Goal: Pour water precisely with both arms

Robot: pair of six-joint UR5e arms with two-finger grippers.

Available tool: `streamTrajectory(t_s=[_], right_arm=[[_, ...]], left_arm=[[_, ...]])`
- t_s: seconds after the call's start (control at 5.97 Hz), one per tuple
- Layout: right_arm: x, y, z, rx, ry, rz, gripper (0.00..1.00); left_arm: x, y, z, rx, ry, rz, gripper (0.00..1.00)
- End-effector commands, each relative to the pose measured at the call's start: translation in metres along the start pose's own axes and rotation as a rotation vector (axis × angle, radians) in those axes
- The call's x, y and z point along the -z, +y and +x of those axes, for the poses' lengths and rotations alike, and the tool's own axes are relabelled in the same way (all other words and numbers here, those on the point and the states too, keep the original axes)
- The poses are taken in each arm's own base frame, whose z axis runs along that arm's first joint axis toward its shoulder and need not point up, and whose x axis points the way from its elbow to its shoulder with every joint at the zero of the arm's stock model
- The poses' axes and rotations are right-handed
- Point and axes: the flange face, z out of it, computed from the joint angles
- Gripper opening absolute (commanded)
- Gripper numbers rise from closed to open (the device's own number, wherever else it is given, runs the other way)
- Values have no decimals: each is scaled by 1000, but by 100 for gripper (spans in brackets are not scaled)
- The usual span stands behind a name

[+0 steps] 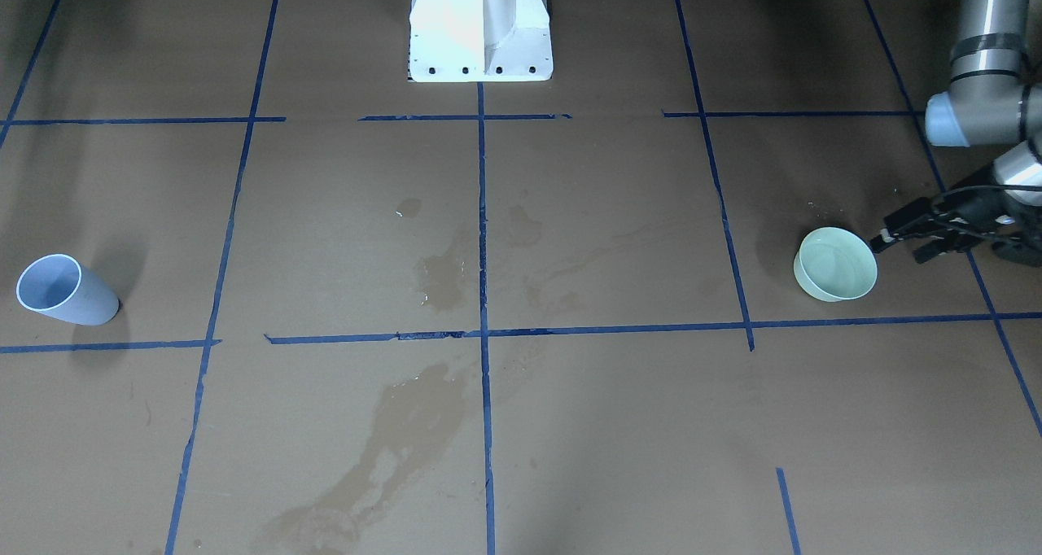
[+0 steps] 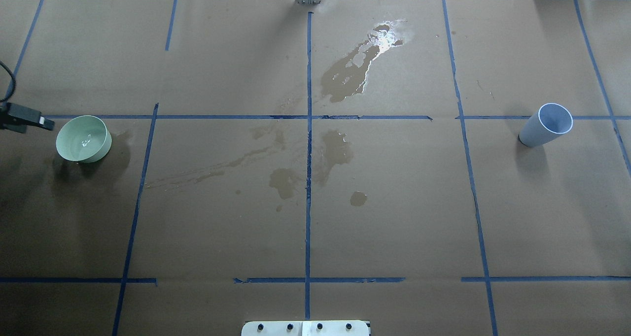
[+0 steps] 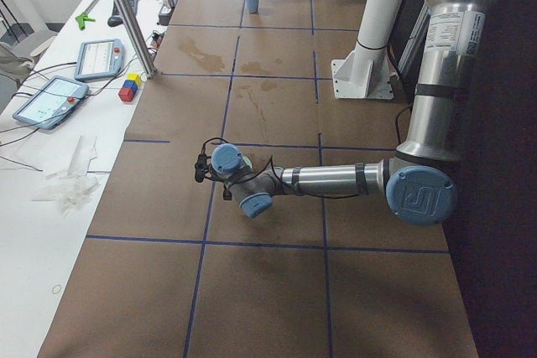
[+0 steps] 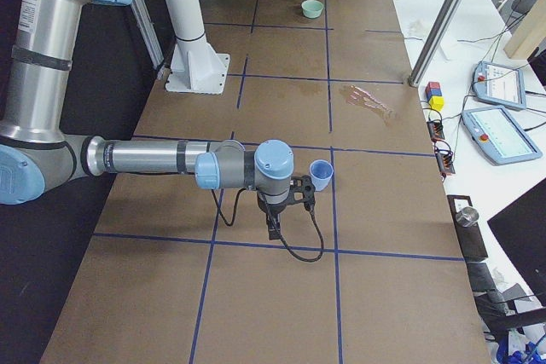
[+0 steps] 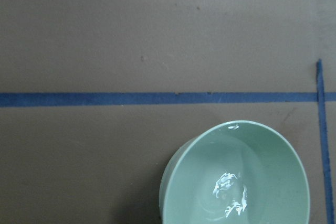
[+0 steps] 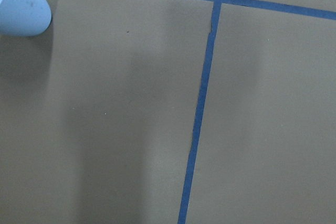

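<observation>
A pale green bowl (image 1: 836,264) stands on the brown paper and holds a little water (image 5: 229,195) that shows as a white glint. My left gripper (image 1: 895,248) hangs just beside the bowl's outer side, empty, with its two black fingers apart. One finger (image 2: 29,120) shows at the overhead view's left edge, next to the bowl (image 2: 83,139). A light blue cup (image 2: 546,125) stands upright at the other end of the table. My right gripper (image 4: 273,229) hangs close beside the cup (image 4: 322,175) and is not touching it. It is open.
Dark wet stains (image 2: 335,153) spread over the middle of the paper, and a glinting puddle (image 2: 384,36) lies at the far edge. The white pedestal (image 1: 480,30) stands at the robot's side. Blue tape lines cross the table. Tablets (image 3: 46,98) lie beyond the far edge.
</observation>
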Motion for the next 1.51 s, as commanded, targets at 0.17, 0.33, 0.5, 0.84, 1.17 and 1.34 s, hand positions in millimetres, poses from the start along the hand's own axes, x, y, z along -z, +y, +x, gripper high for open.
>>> streamTrajectory(t_s=[0.17, 0.33, 0.5, 0.84, 1.17, 1.34], right_arm=[[0, -1, 0, 0, 0, 1, 100], [1, -2, -1, 2, 0, 4, 100], [1, -2, -1, 4, 0, 4, 100], [1, -2, -1, 6, 1, 2, 100], [0, 1, 1, 5, 1, -1, 100], [6, 3, 6, -10, -3, 14, 100]], left_arm=[[68, -30, -28, -111, -149, -24, 100], [91, -34, -35, -154, -224, -57, 100], [129, -34, -32, -182, -297, -112, 100], [191, -5, -80, -139, -331, -148, 100], [177, 34, -113, -93, -323, -182, 100], [176, 39, -118, -83, -325, -189, 100]])
